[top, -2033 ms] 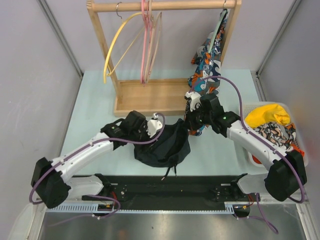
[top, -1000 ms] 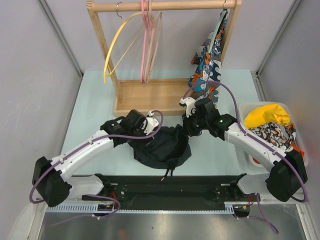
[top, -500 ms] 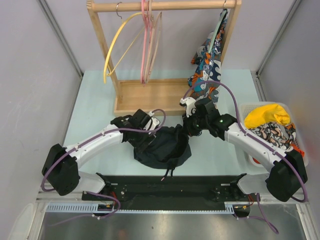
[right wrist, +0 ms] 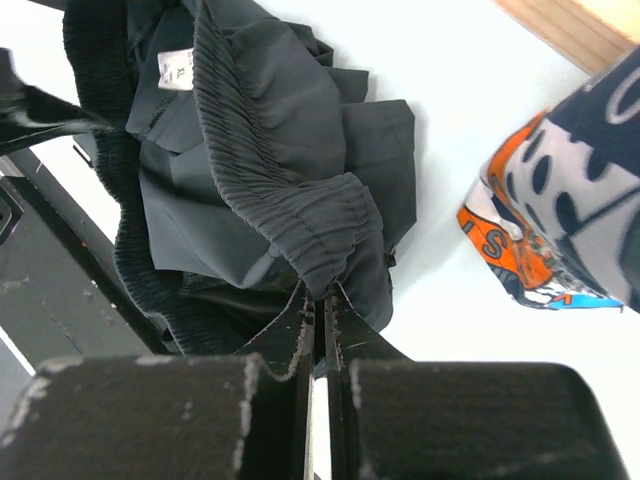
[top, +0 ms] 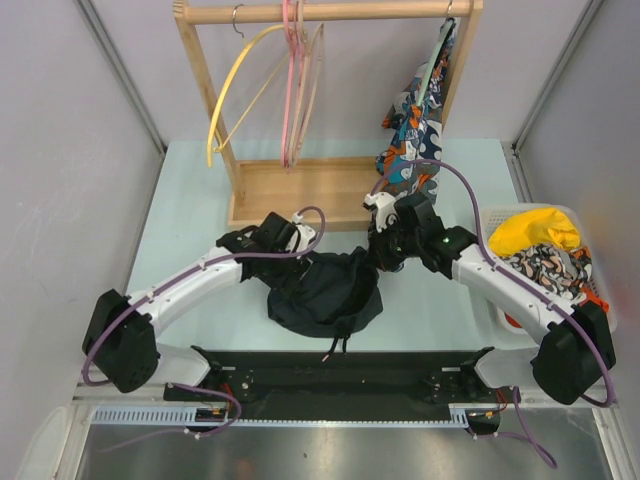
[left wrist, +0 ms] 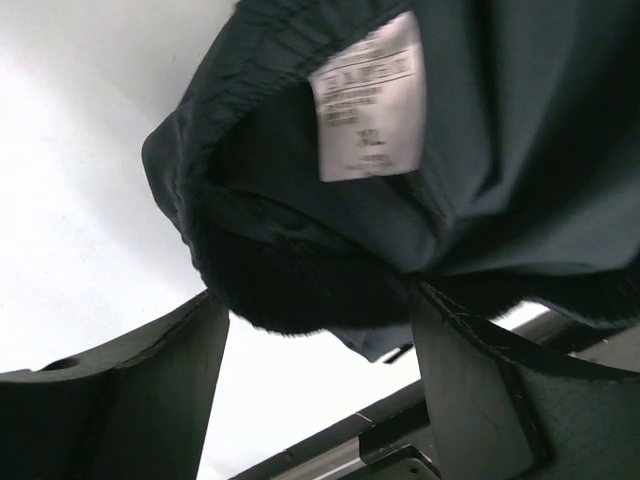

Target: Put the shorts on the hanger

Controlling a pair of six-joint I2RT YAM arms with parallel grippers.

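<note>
The shorts (top: 325, 290) lie crumpled on the table (top: 200, 200) between the arms. The right gripper (right wrist: 322, 300) is pinched shut on their gathered waistband (right wrist: 300, 210), while the left gripper (left wrist: 315, 330) is spread wide around a fold, not clamping it. The fabric looks soft, light and floppy, so the thick elastic waistband seems the surest hold

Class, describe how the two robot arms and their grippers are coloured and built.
The left arm and right arm have white shells, black joints and bulky black bases; a purple cable loops along each. The left gripper and right gripper are matt black, and the right's fingers show pale, scuffed edges.
</note>
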